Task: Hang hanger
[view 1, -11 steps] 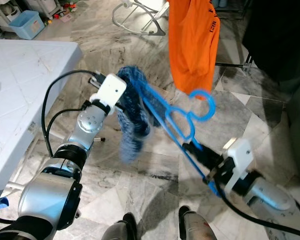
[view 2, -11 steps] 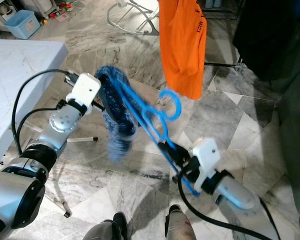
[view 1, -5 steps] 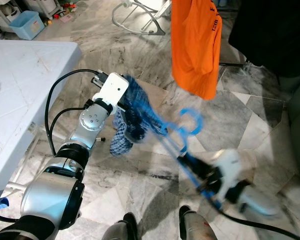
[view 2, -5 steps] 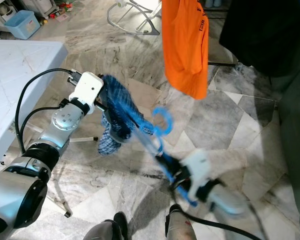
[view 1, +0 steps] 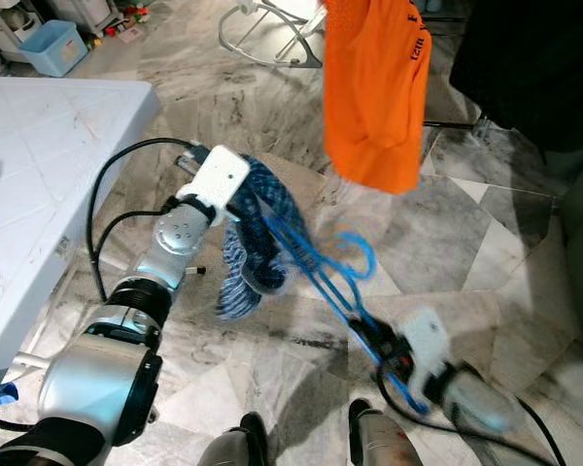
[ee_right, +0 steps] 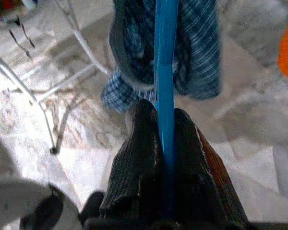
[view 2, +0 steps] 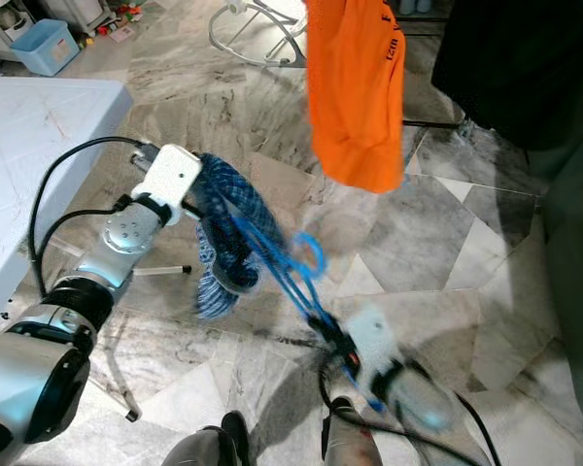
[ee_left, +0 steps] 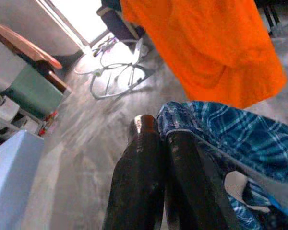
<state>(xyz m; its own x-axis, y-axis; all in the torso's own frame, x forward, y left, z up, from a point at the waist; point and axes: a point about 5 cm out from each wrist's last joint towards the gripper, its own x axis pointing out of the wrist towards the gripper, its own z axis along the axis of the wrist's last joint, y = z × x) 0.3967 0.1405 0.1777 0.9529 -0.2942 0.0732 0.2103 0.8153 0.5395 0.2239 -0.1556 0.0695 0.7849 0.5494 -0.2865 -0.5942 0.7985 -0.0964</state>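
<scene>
From the left eye view, the blue hanger point(view 1: 325, 272) is held low over the marble floor point(view 1: 437, 223), its hook pointing up toward the orange shirt point(view 1: 374, 87) hanging above. The left gripper point(view 1: 243, 194) holds the blue plaid garment point(view 1: 257, 243) draped on the hanger's far end; the right gripper point(view 1: 389, 354), blurred, holds the hanger's near end. The white table point(view 1: 39, 165) stands to the robot's left. I judge the step to be working the hanger into the garment; the next move calls for pushing the hanger further in.

The left wrist view adds the jaws' state: the black fingers point(ee_left: 149, 177) are pressed together with plaid cloth against them, the orange shirt just beyond.

The right wrist view shows the jaws clamped narrow on the blue hanger bar, the plaid garment dangling past them.
</scene>
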